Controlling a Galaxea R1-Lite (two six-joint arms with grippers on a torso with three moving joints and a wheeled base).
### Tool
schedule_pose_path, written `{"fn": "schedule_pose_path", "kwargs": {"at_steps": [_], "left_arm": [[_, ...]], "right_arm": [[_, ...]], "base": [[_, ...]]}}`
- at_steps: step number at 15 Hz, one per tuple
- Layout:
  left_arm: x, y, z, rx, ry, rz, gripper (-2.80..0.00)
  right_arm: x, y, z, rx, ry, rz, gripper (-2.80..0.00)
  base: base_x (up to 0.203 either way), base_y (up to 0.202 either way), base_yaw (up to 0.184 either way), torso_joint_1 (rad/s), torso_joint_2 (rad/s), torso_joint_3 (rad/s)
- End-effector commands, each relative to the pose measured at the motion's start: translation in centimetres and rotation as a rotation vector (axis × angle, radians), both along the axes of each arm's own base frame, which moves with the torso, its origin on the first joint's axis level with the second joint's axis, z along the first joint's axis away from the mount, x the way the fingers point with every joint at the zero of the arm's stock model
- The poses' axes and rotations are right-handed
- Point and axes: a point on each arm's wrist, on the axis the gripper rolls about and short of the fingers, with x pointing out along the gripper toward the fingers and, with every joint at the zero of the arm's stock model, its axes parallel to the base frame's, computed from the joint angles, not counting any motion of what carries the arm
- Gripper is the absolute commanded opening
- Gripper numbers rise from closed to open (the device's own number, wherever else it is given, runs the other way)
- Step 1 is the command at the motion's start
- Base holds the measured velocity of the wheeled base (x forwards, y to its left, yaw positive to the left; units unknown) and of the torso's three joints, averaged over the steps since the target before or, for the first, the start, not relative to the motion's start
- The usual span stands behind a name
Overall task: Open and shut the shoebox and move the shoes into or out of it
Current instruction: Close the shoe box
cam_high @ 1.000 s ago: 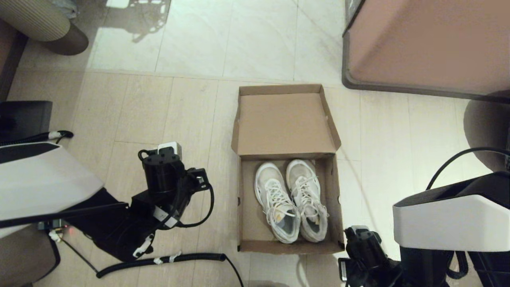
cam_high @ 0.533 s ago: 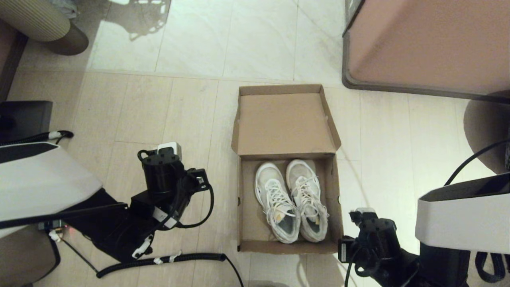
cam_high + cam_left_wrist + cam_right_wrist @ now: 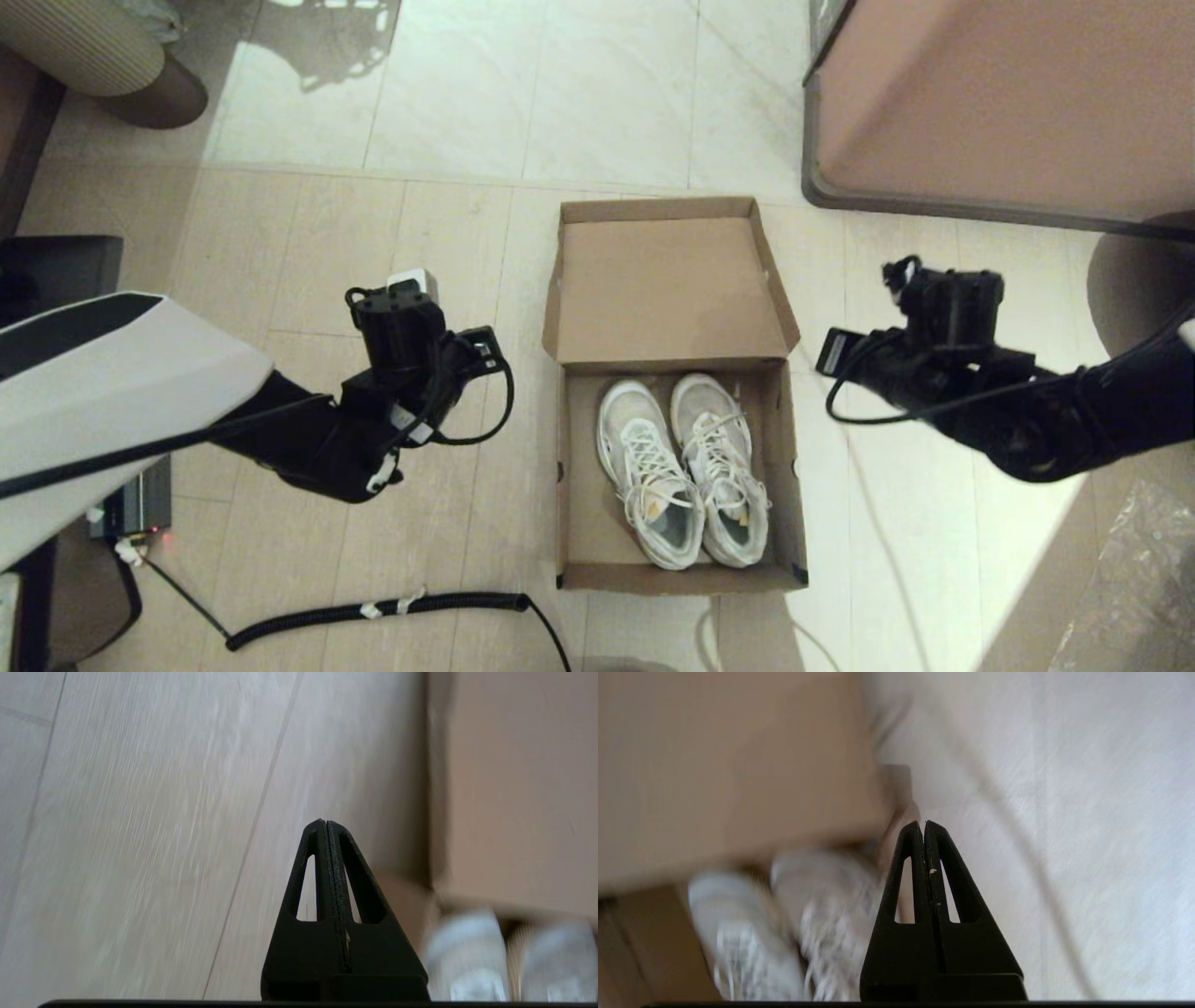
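Note:
The brown cardboard shoebox (image 3: 581, 485) stands open on the floor, its lid (image 3: 667, 289) folded back flat on the far side. Both white lace-up shoes (image 3: 681, 467) lie side by side inside, toes toward the lid. My left gripper (image 3: 325, 822) hangs shut and empty over the floor left of the box; its wrist (image 3: 401, 322) shows in the head view. My right gripper (image 3: 923, 823) is also shut and empty, and its wrist (image 3: 943, 308) hovers right of the box near the hinge. The shoes (image 3: 808, 905) and the lid (image 3: 728, 765) appear blurred in the right wrist view.
A large pinkish-brown cabinet (image 3: 1008, 103) with dark edging stands at the back right. A black coiled cable (image 3: 373, 611) lies on the floor in front of the box at the left. A ribbed round object (image 3: 93, 56) sits at the far left.
The right arm has swung up and forward from the box's near right corner to beside the hinge. The left arm has moved forward a little. Box and shoes have not moved.

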Motion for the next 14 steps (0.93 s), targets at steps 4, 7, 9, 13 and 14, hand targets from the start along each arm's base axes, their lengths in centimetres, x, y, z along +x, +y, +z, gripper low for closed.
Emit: {"fn": "schedule_pose_path", "kwargs": {"at_steps": [4, 7, 9, 13, 14], "left_arm": [[8.2, 1.9, -0.3, -0.073, -0.047, 0.034, -2.8], [10.9, 1.2, -0.1, -0.077, -0.019, 0.027, -2.8], [11.5, -0.4, -0.2, -0.08, 0.031, 0.009, -2.8], [10.8, -2.6, -1.4, -0.065, 0.085, 0.007, -2.8], [10.7, -3.1, -1.7, -0.062, 0.091, 0.0, -2.8]], "right_arm": [[5.2, -11.0, 2.1, 0.327, 0.083, 0.069, -2.8], [10.5, -12.6, -2.2, 0.49, 0.118, 0.054, -2.8], [13.5, -13.1, -4.3, 0.687, 0.128, 0.083, -2.8], [16.5, -13.3, -6.3, 0.965, 0.111, 0.249, -2.8], [16.8, -13.1, -6.7, 1.02, 0.083, 0.302, -2.8]], "base": [[0.0, 0.0, 0.0, 0.0, 0.0, 0.0], [0.0, 0.0, 0.0, 0.0, 0.0, 0.0], [0.0, 0.0, 0.0, 0.0, 0.0, 0.0], [0.0, 0.0, 0.0, 0.0, 0.0, 0.0], [0.0, 0.0, 0.0, 0.0, 0.0, 0.0]]}}
